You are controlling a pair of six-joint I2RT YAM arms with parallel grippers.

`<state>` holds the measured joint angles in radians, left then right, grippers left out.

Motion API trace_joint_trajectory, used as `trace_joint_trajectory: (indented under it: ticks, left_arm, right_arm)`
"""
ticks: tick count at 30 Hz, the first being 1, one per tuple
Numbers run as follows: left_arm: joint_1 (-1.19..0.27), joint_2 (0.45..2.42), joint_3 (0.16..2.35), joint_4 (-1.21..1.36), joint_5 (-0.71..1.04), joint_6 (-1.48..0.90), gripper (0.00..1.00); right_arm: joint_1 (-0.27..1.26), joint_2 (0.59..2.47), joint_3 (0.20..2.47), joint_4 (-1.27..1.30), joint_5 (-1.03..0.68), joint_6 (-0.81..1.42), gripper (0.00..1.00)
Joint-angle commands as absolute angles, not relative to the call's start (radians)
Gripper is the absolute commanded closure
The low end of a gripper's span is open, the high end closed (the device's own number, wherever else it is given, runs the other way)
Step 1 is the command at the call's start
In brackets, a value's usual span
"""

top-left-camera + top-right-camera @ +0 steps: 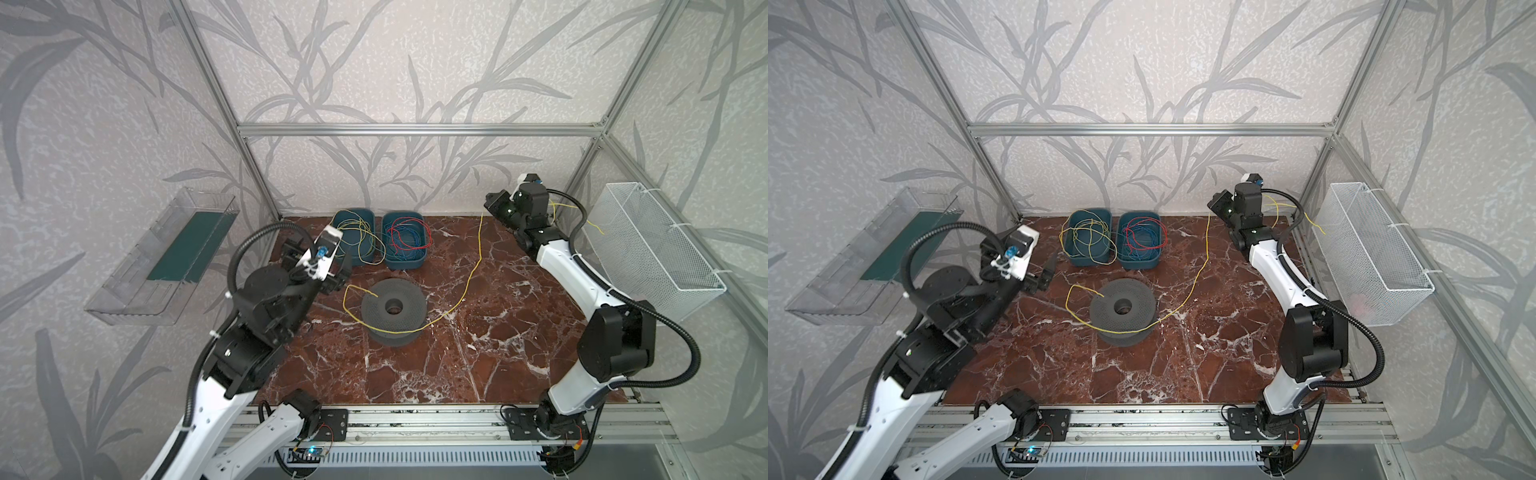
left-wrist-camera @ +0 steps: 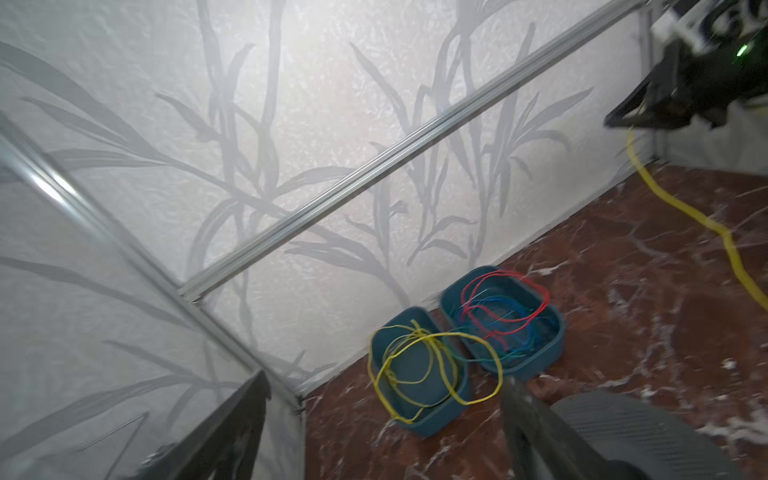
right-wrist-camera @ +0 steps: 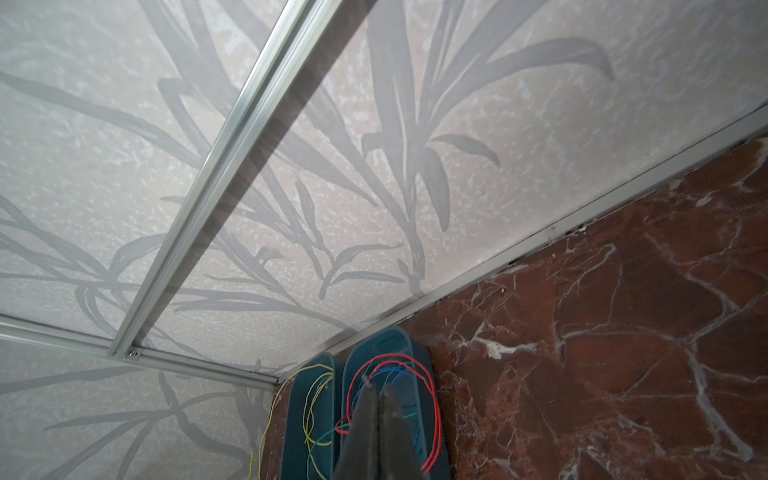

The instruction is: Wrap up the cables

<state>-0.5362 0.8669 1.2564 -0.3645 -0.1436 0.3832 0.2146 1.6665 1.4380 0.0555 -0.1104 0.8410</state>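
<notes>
Wrapping is judged to be at its 1st turn. In both top views the yellow cable [image 1: 481,241] is seen running down from the raised right gripper [image 1: 492,204], across the table [image 1: 498,353] and round the near side of the grey spool [image 1: 413,305]. Its free end lies on the spool's top face. The left gripper [image 1: 1047,275] is held high above the table, to the left of the spool, touching nothing.

In the left wrist view its fingers [image 2: 239,419] are shown wide apart, with 2 blue bins [image 2: 432,419] of spare wires beyond. The cable is seen hanging from the right gripper.

In the right wrist view the fingers [image 3: 365,419] are pressed together. The strand between them cannot be made out, though it is probably pinched there.

Next, the held length would need to be carried round the spool under light tension, with the loose end pinned.
</notes>
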Motion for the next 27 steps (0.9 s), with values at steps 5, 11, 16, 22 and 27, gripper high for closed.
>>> trace_joint_trajectory:
  ticks: [5,11,16,22,27]
  left_arm:
    - [-0.558,1.26,1.363,-0.166,0.29,0.029,0.03]
    - [-0.571,1.475,1.386,0.014,0.414,-0.086,0.03]
    - [-0.581,1.581,1.38,0.176,0.48,-0.203,0.03]
    - [-0.61,1.646,1.397,0.176,0.478,-0.189,0.09]
    - [-0.617,1.623,1.313,0.208,0.43,-0.149,0.2]
  right_arm:
    - [0.321,1.56,1.368,0.127,-0.204,0.898,1.0]
    - [0.394,1.515,1.303,0.182,-0.214,0.944,1.0]
    - [0.433,1.495,1.259,0.223,-0.209,0.983,1.0]
    - [0.453,1.484,1.219,0.275,-0.222,1.044,1.0]
    - [0.454,1.462,1.213,0.273,-0.236,1.051,1.0]
